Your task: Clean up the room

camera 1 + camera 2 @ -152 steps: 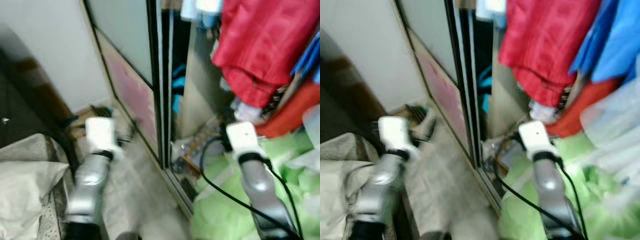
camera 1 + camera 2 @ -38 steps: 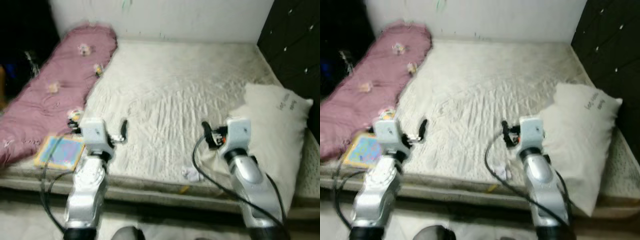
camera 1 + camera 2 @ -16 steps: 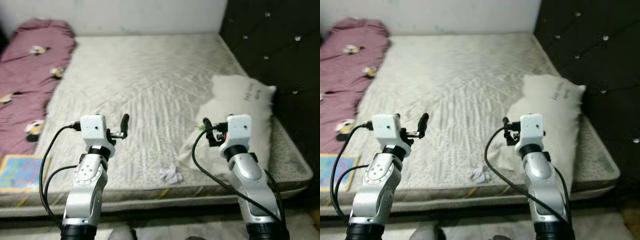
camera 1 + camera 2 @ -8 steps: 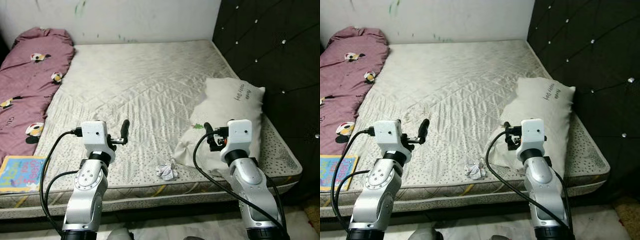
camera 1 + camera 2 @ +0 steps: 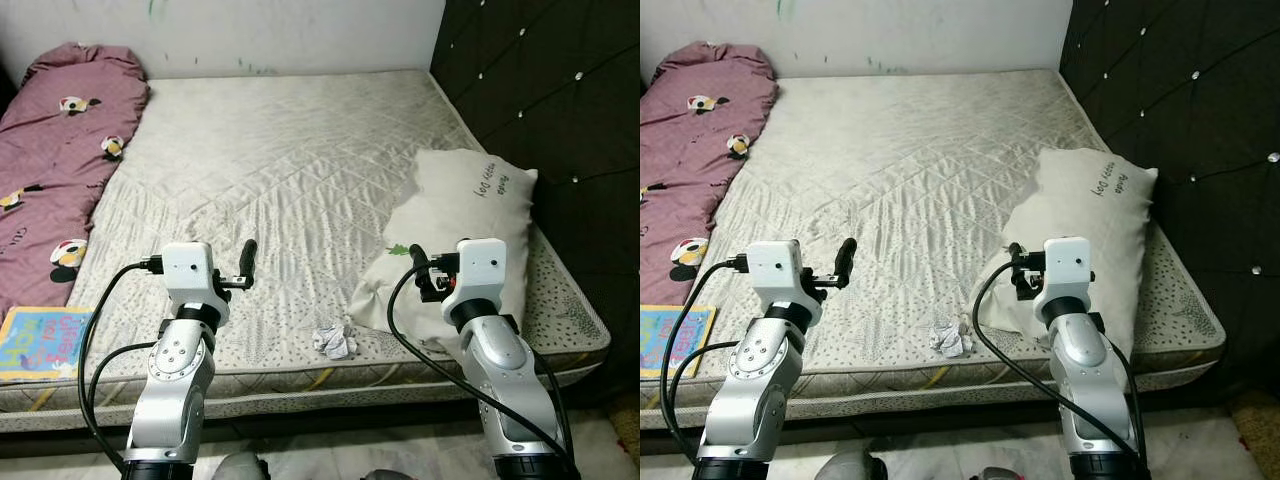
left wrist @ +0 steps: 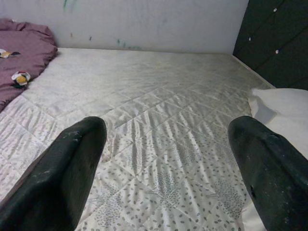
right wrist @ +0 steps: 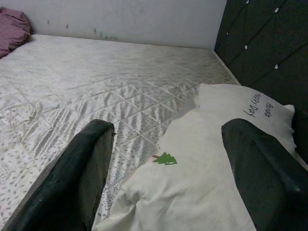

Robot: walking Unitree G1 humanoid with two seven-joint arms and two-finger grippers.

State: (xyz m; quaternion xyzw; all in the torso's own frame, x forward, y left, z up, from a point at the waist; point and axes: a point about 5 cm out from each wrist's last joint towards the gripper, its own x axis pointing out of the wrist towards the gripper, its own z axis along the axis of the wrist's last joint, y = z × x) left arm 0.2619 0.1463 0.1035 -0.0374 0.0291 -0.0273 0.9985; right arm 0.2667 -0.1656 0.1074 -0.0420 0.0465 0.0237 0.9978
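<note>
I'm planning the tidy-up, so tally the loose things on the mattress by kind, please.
Pillow: 1
Maroon blanket: 1
Crumpled paper: 1
Colourful book: 1
Total: 4

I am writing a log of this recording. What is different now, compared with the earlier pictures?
The robot turned from a wardrobe of clothes to the bed, so the view changed. Both arms stayed raised, left gripper and right gripper open, holding nothing. The crumpled paper and pillow lie untouched.
</note>
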